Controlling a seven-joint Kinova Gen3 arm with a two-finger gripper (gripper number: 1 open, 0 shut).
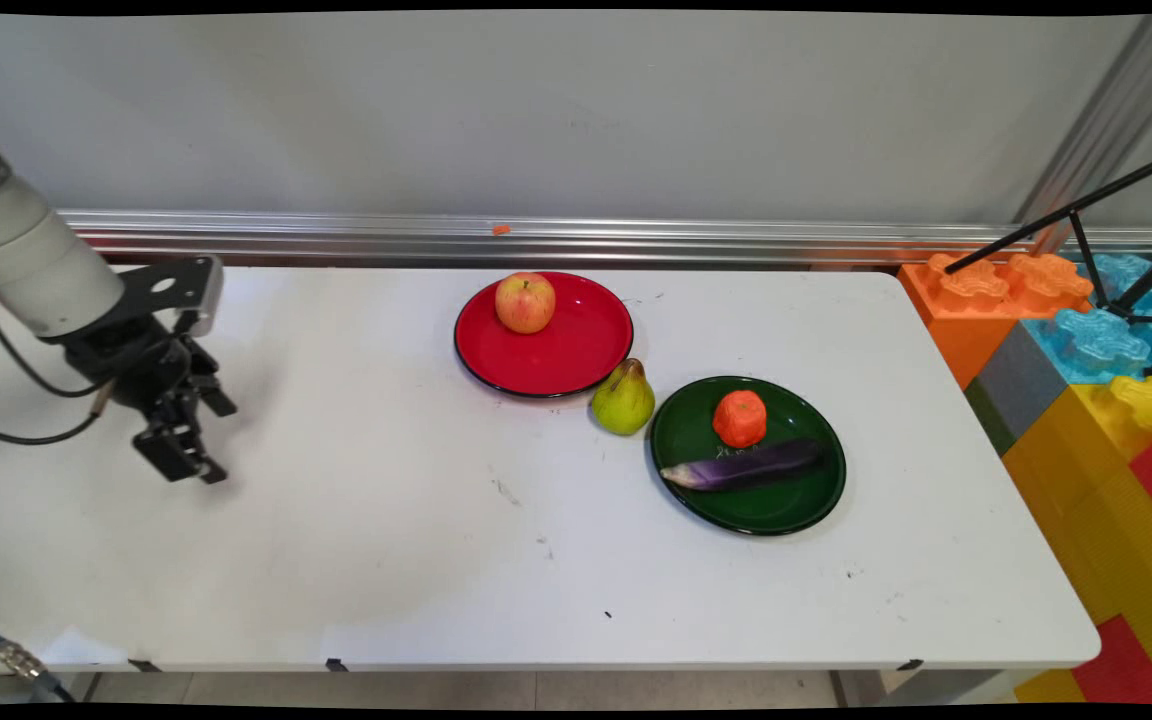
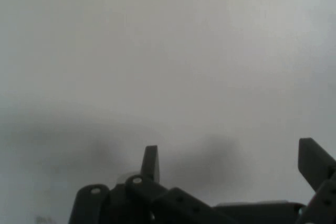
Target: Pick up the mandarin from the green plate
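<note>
The arm is seen entering from the upper left, its wrist angled downward and to the right, so that the gripper [image 1: 186, 455] is held low over the left part of the white table [image 1: 386, 560], with nothing between its fingers. In the hand view the fingers [image 2: 150, 162] are shown spread wide apart over bare tabletop. Well to the right, an apple [image 1: 525, 302] is set on a red plate [image 1: 576, 355]. A pear [image 1: 623, 398] is stood on the table between that plate and a green plate [image 1: 796, 500], by which an orange fruit [image 1: 740, 418] and a purple eggplant [image 1: 746, 465] are held.
</note>
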